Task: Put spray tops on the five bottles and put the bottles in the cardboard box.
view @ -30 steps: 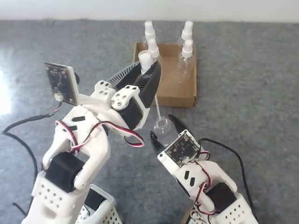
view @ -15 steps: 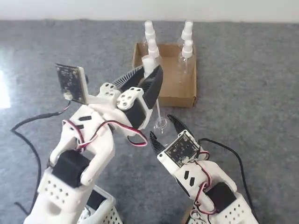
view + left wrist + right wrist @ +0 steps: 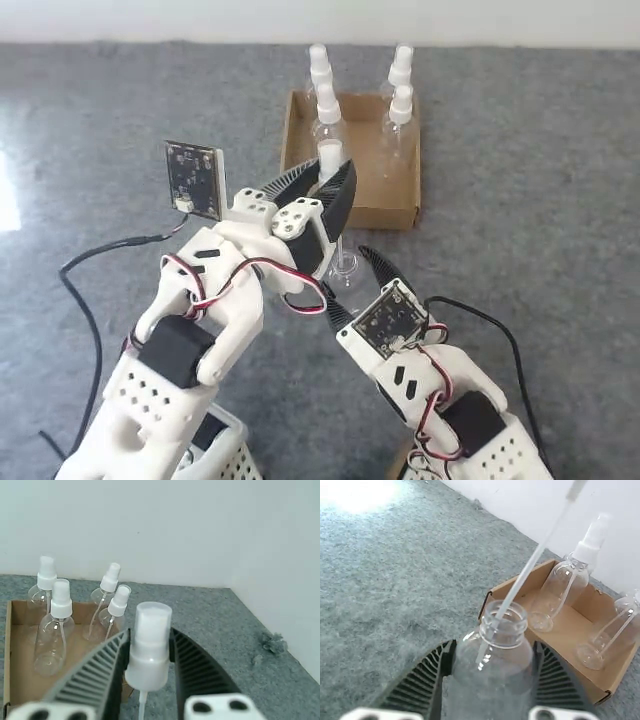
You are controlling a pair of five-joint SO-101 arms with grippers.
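My left gripper (image 3: 331, 168) is shut on a white spray top (image 3: 148, 643), whose thin tube (image 3: 532, 565) runs down into the open neck of a clear bottle (image 3: 494, 652). That bottle (image 3: 345, 268) is held up off the grey table just in front of the cardboard box (image 3: 372, 213), with my right gripper (image 3: 345, 272) shut on it. The top itself hangs well above the bottle's mouth. Several clear bottles with spray tops (image 3: 400, 112) stand inside the box (image 3: 16, 650).
A white perforated part of my own arm shows at the near edge under the left arm. Black cables (image 3: 78, 300) trail across the table on the left. A white wall (image 3: 200, 525) runs close behind the box. Open grey table lies right of the box.
The left arm has swung right and lowered the spray top toward the bottle, pushing its tube further into the neck. The right arm and bottle have stayed still.
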